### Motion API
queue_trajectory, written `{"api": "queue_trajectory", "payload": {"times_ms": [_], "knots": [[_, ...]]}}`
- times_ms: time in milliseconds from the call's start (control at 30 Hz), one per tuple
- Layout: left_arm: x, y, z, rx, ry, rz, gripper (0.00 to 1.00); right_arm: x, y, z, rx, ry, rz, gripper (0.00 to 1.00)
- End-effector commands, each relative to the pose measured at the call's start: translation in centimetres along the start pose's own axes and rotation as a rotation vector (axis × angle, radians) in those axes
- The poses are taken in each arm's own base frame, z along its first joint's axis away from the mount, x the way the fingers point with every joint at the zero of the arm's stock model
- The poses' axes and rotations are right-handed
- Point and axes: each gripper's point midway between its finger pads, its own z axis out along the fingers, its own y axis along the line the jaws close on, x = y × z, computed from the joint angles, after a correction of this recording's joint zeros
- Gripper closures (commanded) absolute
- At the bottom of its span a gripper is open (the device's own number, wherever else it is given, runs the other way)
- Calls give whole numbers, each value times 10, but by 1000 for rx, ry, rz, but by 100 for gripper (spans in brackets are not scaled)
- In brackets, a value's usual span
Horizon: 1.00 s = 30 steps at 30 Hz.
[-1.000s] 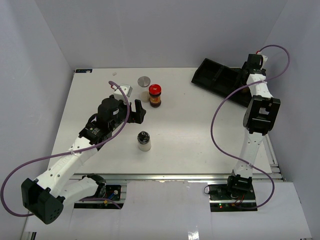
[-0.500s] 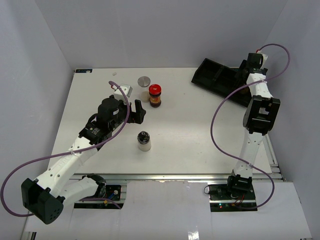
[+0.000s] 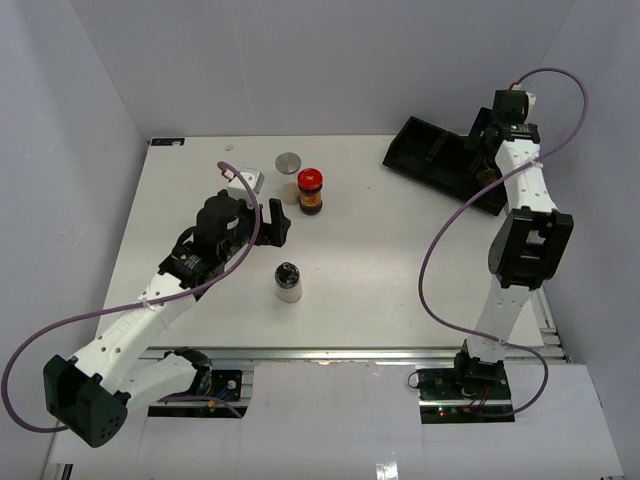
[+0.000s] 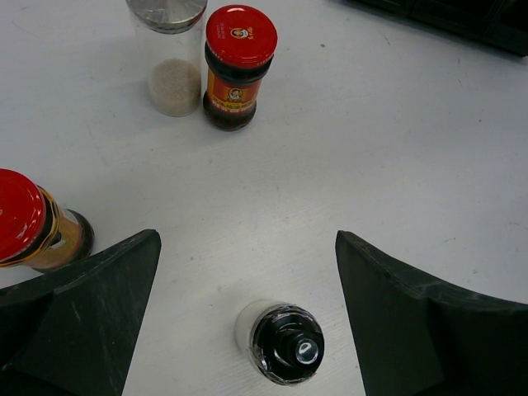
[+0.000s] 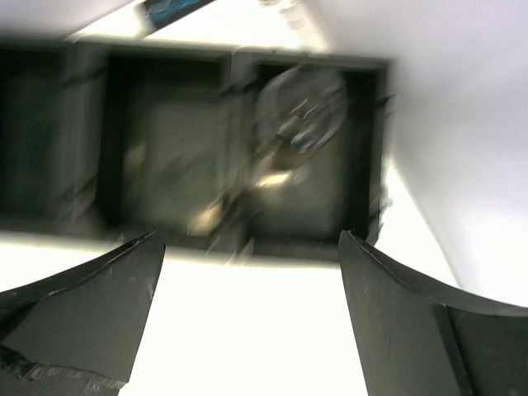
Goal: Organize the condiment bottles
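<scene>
A black-topped bottle with a pale body stands mid-table. In the left wrist view it stands below and between the open fingers. My left gripper is open and empty above it. A red-capped jar of brown contents stands beside a clear jar with a grey metal lid. A second red-capped jar shows at the left. My right gripper is open and empty over the black tray. A blurred round object lies in the tray's right compartment.
The black tray has several compartments and sits slanted at the table's far right corner, close to the right wall. The enclosure walls stand on three sides. The right arm's purple cable loops over the right part of the table.
My right arm has lifted its gripper up out of the tray, and is still over it. The left arm and the bottles on the table have not moved.
</scene>
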Motion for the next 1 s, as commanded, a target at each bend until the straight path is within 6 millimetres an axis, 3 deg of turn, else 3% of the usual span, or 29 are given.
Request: {"api": "queue_trajectory", "payload": {"times_ms": [0, 67, 133, 200, 300, 367, 500, 567, 633, 733, 967], "knots": [[-10, 0, 0, -17, 0, -3, 2, 18, 81, -87, -263, -14, -137, 8], [-11, 2, 2, -37, 17, -8, 2, 40, 117, -120, -400, -13, -215, 8], [-18, 6, -1, -74, 32, -17, 2, 61, 161, -171, -560, -48, -308, 7], [-24, 7, -6, -91, 45, -37, 2, 99, 196, -206, -698, -62, -409, 6], [-53, 8, -20, -114, 9, -83, 3, 131, 219, -260, -900, -72, -441, 5], [-65, 15, -28, -153, 4, -119, 2, 152, 231, -286, -988, -83, -449, 5], [-78, 39, -39, -229, 20, -157, 2, 219, 254, -337, -1151, -52, -543, 2], [-80, 45, -40, -212, 41, -184, 2, 239, 264, -352, -1186, -47, -590, 2], [-81, 62, -40, -213, 51, -229, 2, 257, 276, -367, -1211, -37, -628, 2], [-76, 66, -40, -166, 84, -281, 2, 283, 292, -384, -1244, -31, -682, 2], [-60, 87, -41, -239, 121, -323, 2, 321, 320, -387, -1198, -13, -803, 7]]}}
